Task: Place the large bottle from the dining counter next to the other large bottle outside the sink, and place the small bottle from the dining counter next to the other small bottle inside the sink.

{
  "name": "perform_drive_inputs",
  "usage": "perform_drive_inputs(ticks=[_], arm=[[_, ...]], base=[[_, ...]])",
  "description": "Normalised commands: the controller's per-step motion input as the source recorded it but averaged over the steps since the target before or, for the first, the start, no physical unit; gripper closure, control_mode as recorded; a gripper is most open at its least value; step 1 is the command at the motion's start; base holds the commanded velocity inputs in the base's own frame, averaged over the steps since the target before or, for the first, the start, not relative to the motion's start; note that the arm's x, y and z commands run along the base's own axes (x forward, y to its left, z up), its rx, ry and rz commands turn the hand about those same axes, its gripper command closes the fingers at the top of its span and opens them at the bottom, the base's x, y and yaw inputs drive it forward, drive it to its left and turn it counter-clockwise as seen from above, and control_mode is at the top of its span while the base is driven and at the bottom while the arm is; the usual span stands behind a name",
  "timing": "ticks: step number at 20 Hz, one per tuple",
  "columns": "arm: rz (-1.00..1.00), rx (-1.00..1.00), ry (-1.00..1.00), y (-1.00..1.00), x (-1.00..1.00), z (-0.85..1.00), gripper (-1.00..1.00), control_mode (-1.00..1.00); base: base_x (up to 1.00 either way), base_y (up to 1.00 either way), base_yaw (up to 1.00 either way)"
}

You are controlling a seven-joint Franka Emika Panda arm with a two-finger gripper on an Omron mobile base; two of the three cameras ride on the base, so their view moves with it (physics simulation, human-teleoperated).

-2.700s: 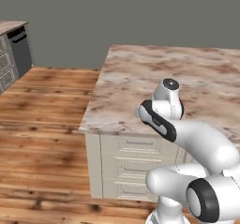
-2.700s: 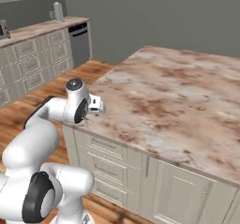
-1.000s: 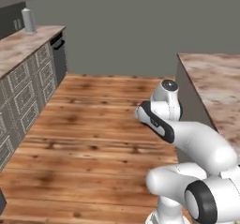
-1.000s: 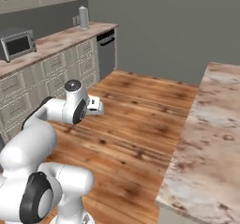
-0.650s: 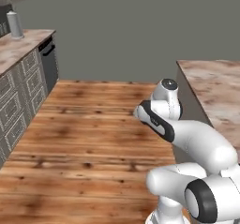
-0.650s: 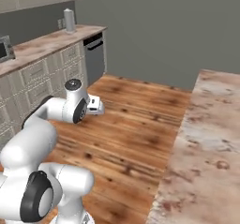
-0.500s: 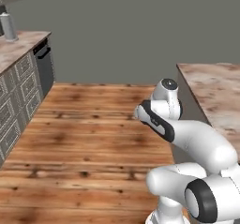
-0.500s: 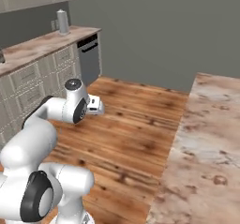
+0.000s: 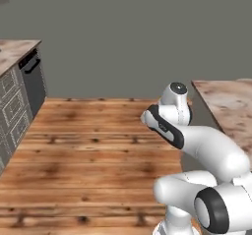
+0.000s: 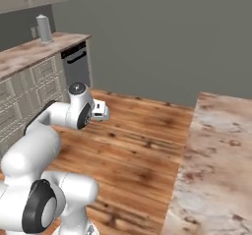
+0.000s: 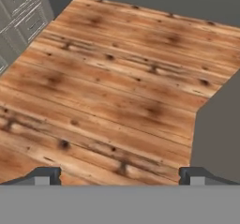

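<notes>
Holding our gripper (image 11: 120,174) spread wide with nothing between the fingertips, we look down on plank floor (image 11: 117,92). We see the dining counter (image 10: 216,165) at our right, its far corner beside the arm.

The white arm is seen folded above its base, elbow bent, at the lower right of the left base view and the lower left of the right base view. The claw (image 11: 120,174) is held spread wide with nothing between its fingertips (image 11: 46,174), pointed downward.
</notes>
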Motion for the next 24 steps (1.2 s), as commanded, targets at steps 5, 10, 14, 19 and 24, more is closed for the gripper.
perform_drive_inputs(ticks=[5, 10, 14, 19, 24], arm=[[0.0, 0.0, 0.0, 0.0, 0.0, 0.0, -1.0, 1.0], [0.0, 0.0, 0.0, 0.0, 0.0, 0.0, -1.0, 1.0], [0.0, 0.0, 0.0, 0.0, 0.0, 0.0, -1.0, 1.0], [0.0, 0.0, 0.0, 0.0, 0.0, 0.0, -1.0, 1.0], [0.0, 0.0, 0.0, 0.0, 0.0, 0.0, -1.0, 1.0]], base=[[1.0, 0.4, -0.08], [1.0, 0.42, -0.17], [1.0, 0.42, -0.29], [1.0, 0.45, -0.36], [1.0, 0.39, -0.41]])
